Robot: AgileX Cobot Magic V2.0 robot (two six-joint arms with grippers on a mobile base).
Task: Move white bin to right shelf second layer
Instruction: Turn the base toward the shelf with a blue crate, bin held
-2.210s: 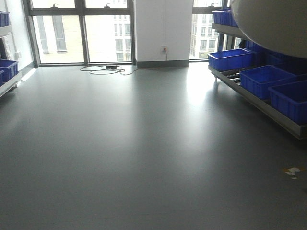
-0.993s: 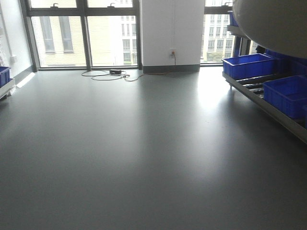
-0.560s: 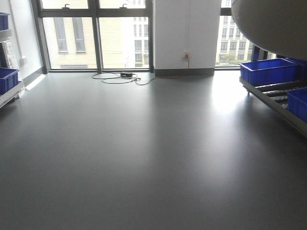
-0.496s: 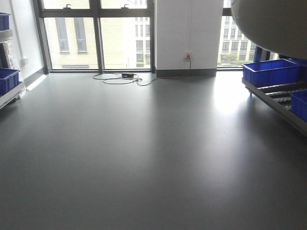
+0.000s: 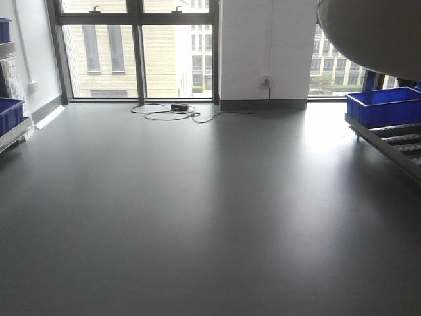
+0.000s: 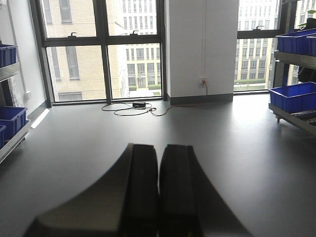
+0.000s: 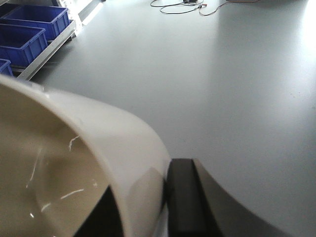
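the right pincer (image 7: 143, 210) clamps the rim of the white bin (image 7: 74, 148), one finger (image 7: 183, 197) outside the wall and the other inside, holding the tub aloft over bare grey floor (image 5: 197, 217). the left pincer (image 6: 159, 197) is closed on nothing, its fingers pressed together. in the front view the bin fills the top right corner, while the right shelf (image 5: 395, 139), with its roller rails and a blue crate (image 5: 385, 105), sits at the frame's right edge, well apart and off to one side. the step in hand looks like the approach: the base would need to turn right and square up to the shelf before any reach. with a one-sided hold on smooth plastic, gentle driving and a level tub would guard against slip. which level is the second layer cannot be told from here.
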